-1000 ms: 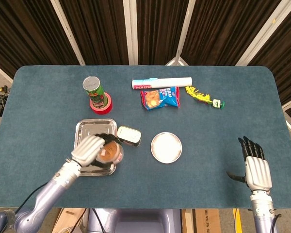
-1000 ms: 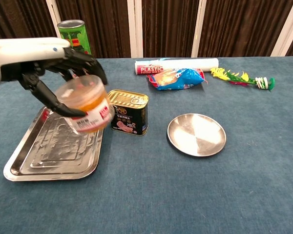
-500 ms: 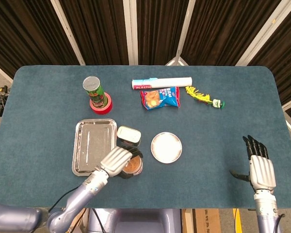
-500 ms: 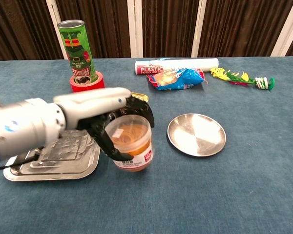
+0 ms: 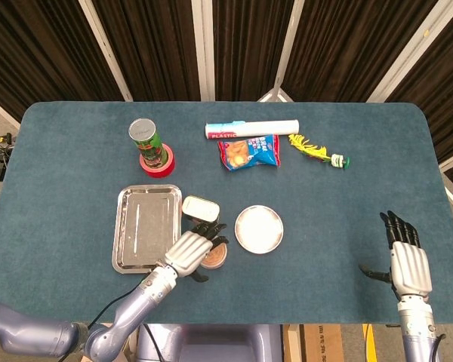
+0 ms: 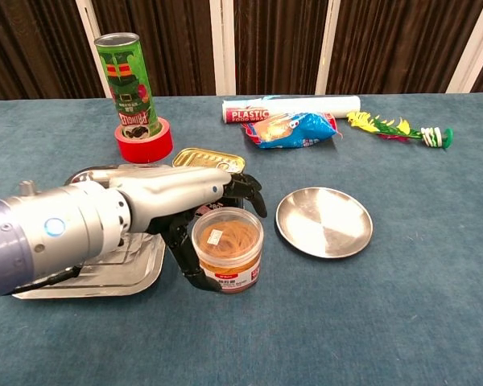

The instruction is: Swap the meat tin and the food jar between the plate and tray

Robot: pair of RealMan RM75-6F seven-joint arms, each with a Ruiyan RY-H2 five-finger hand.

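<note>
The tray [image 5: 146, 226] sits bare at the left, and just right of it the left hand [image 5: 190, 253] curls around the food jar [image 6: 228, 249], which stands upright on the desk [image 5: 60, 151] between tray and plate [image 5: 259, 228]. It looks like a release, though from here it is hard to tell whether the fingers still bear on it. To do this well, the jar should stay on the desk while the hand draws away. The jar is clear plastic, orange-brown inside, red label low down. The meat tin [image 6: 208, 160] lies just far of it, gold-topped, off the tray. Far right, the right hand [image 5: 406, 262] hangs released, fingers straight.
</note>
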